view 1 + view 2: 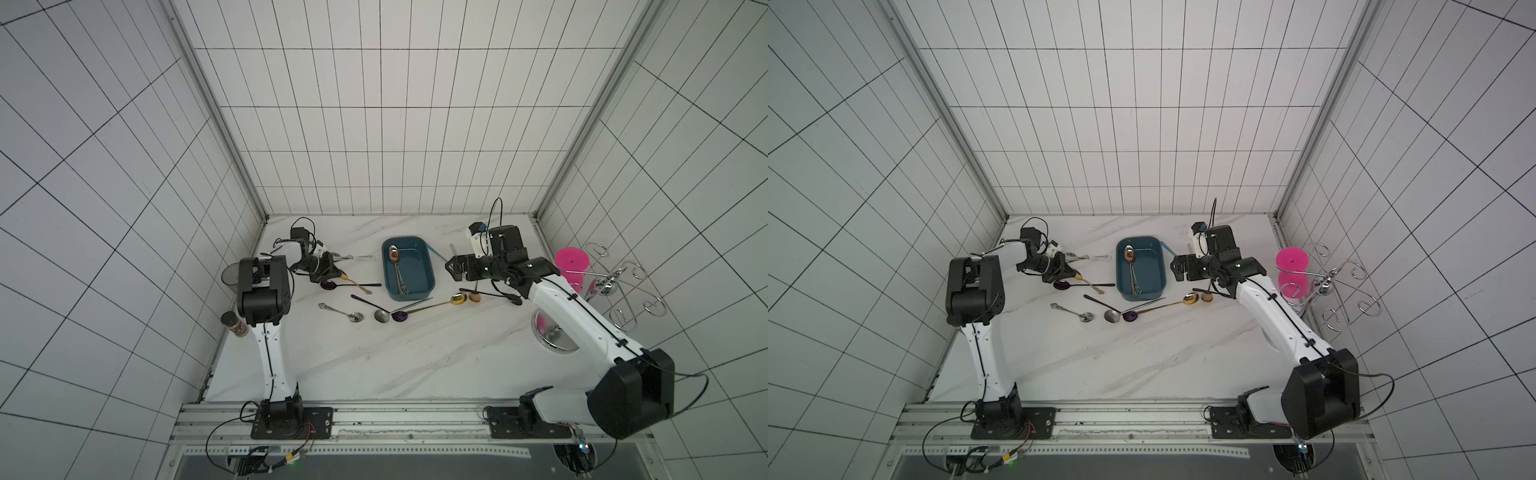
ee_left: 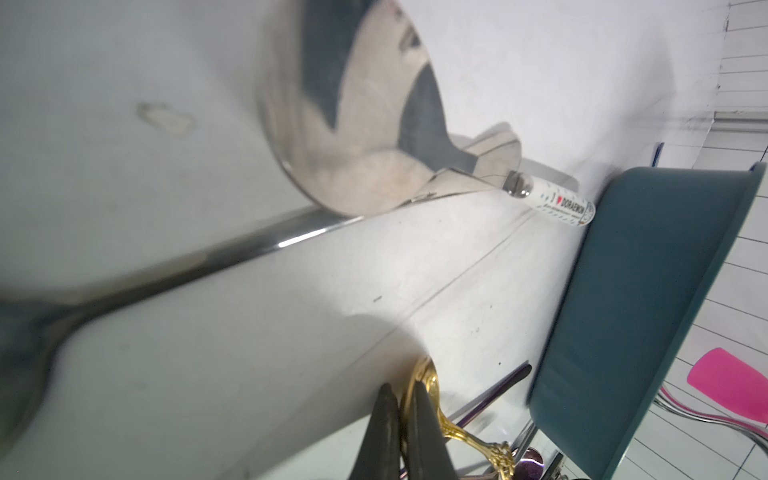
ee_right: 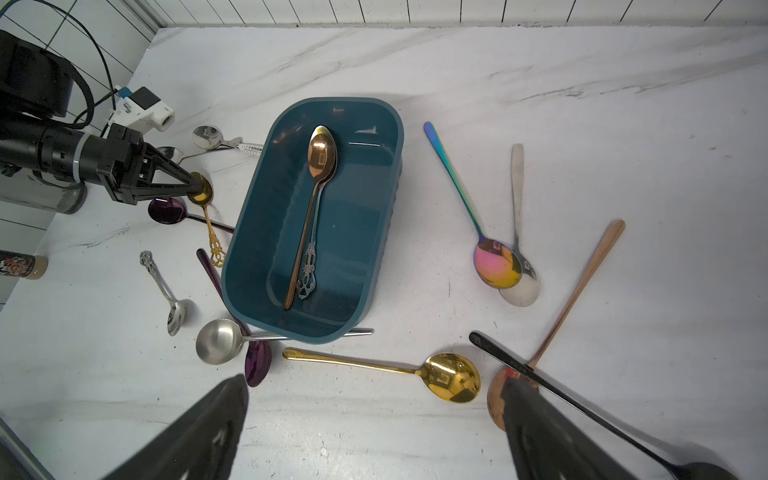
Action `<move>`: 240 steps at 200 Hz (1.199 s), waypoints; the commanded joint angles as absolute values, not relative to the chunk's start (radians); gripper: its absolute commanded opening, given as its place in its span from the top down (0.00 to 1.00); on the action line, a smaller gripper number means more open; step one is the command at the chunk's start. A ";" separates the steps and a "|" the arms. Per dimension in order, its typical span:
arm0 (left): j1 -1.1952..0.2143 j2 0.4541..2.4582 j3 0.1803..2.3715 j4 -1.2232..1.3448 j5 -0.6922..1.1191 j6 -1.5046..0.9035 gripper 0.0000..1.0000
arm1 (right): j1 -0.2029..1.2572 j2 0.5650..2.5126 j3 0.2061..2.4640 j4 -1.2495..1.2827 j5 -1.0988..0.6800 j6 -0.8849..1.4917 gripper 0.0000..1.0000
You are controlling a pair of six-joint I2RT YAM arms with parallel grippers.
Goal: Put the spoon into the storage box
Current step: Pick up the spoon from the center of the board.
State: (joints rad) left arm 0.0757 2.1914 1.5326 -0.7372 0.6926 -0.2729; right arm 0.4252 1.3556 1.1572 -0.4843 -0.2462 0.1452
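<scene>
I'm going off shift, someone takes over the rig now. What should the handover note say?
Left gripper: shut on the small gold ornate-handled spoon by its bowl, beside the dark teal plastic storage box.
Right gripper: open, empty, above the white marble table.
Done: a copper spoon and an ornate silver spoon lie in the box.
Remaining: box the gold spoon; other spoons lie loose.

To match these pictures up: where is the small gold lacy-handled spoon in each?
In a top view: gold spoon left of the box.
In a top view: gold spoon likewise left of the box.
Left wrist: gold spoon pinched in the left jaws, box beside.
Right wrist: gold spoon in the left jaws, beside the box.
Shared landmark: the box.
</scene>
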 commanded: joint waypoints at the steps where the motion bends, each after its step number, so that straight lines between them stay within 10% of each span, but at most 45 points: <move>1: 0.080 2.206 1.534 -0.727 0.697 -0.262 1.00 | 0.423 1.355 1.182 -0.502 -0.235 0.135 0.01; 240: -0.123 1.710 1.513 -0.829 0.878 0.127 1.00 | 0.623 1.809 1.663 -0.599 -0.802 0.421 0.25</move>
State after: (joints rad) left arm -0.0963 1.7466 1.4719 -0.7860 0.8375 0.0288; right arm 0.6106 1.7744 1.6089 -0.6037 -0.6689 0.3210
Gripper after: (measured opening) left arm 0.048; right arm 0.773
